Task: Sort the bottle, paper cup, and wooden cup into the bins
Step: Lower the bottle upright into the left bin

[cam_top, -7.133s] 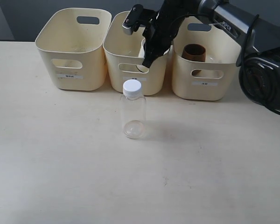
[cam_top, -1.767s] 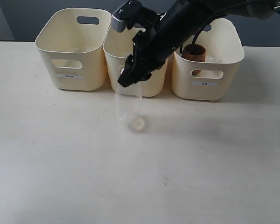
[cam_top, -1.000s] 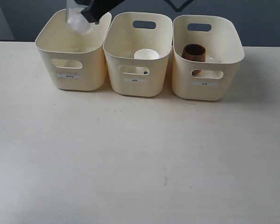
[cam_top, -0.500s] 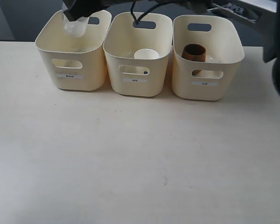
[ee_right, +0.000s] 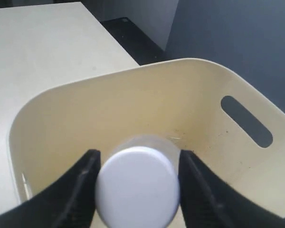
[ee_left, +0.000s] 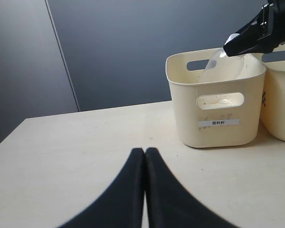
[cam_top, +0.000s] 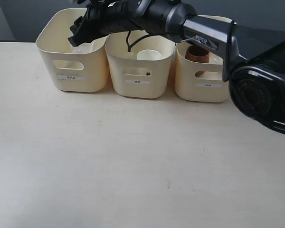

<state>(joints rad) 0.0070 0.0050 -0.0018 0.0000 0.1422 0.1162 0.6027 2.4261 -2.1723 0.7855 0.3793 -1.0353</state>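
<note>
The clear bottle (ee_right: 137, 187), white cap toward the camera, sits between the fingers (ee_right: 85, 180) of my right gripper (ee_right: 138, 154), which is shut on it. It hangs tilted over the left bin (cam_top: 71, 71), its lower part inside the rim (ee_left: 223, 66). In the exterior view the right gripper (cam_top: 80, 29) reaches across to that bin. The paper cup (cam_top: 149, 54) stands in the middle bin (cam_top: 138, 78). The wooden cup (cam_top: 197, 53) stands in the right bin (cam_top: 209, 80). My left gripper (ee_left: 145, 151) is shut on nothing, low over the table before the left bin (ee_left: 218, 102).
The right arm (cam_top: 190, 26) stretches across above the middle and right bins, and runs out of view at the right edge. The cream tabletop (cam_top: 133, 166) spreads in front of the bins. A dark wall stands behind the table.
The right arm has come down, and the bottle has sunk from above the left bin's rim partly into it. The cups have not moved.
</note>
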